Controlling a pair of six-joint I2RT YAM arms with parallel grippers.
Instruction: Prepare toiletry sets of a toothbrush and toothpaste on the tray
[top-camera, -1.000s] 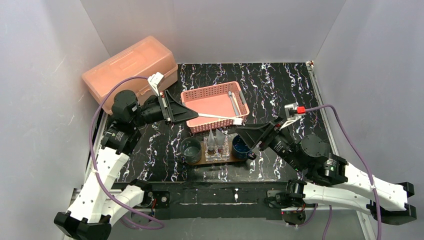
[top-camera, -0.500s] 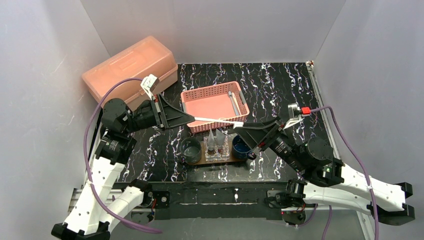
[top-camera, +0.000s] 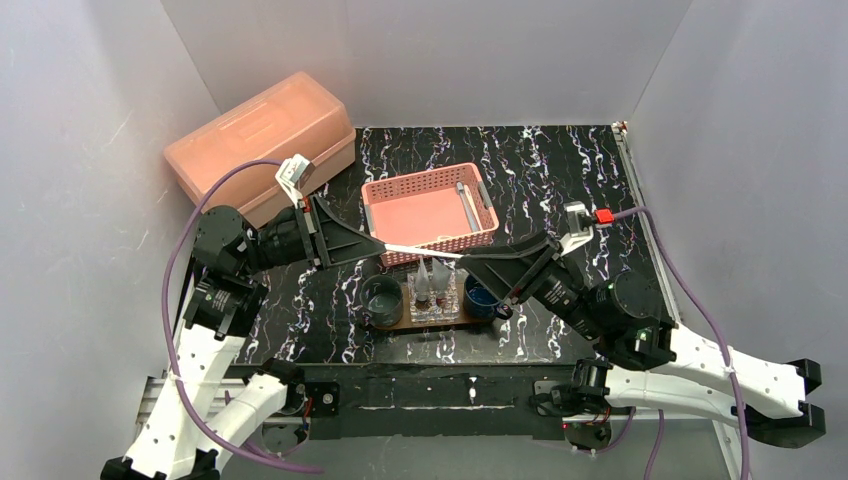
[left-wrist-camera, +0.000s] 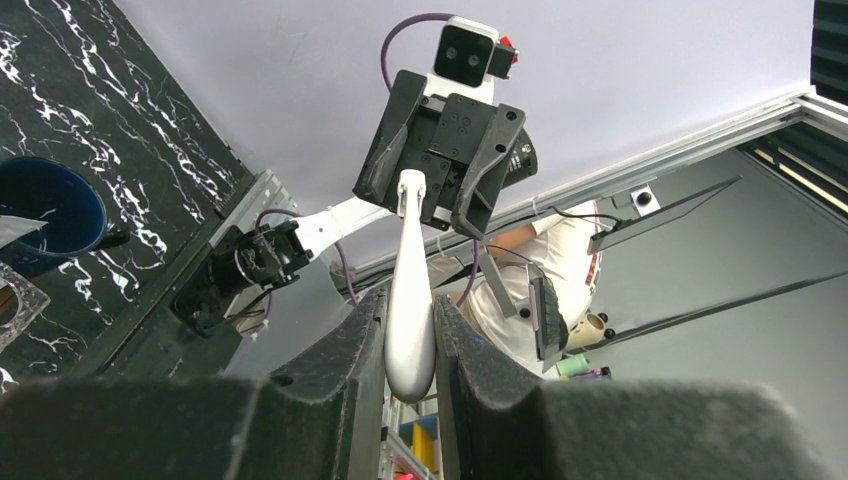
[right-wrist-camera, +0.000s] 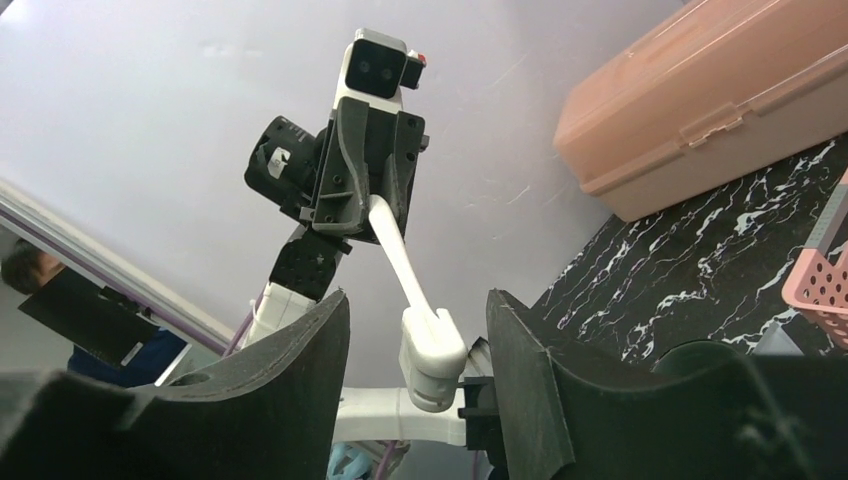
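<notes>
My left gripper (top-camera: 372, 244) is shut on the handle of a white toothbrush (top-camera: 425, 250) and holds it level in the air above the tray, head pointing right. The left wrist view shows the handle (left-wrist-camera: 410, 335) pinched between the fingers. My right gripper (top-camera: 478, 264) is open, and the brush head (right-wrist-camera: 432, 352) hangs between its fingers without touching them. The brown wooden tray (top-camera: 396, 324) lies below. On it stands a clear box with two silvery tubes (top-camera: 432, 278) upright in it.
A dark grey cup (top-camera: 381, 300) and a blue cup (top-camera: 483, 296) stand on the tray at either side of the box. The pink basket (top-camera: 428, 212) behind holds another toothbrush (top-camera: 466, 203). A pink lidded case (top-camera: 262, 138) sits at the back left.
My left arm drew back to the left and raised the toothbrush slightly. My right gripper reached up and left, so its open fingers now flank the brush head.
</notes>
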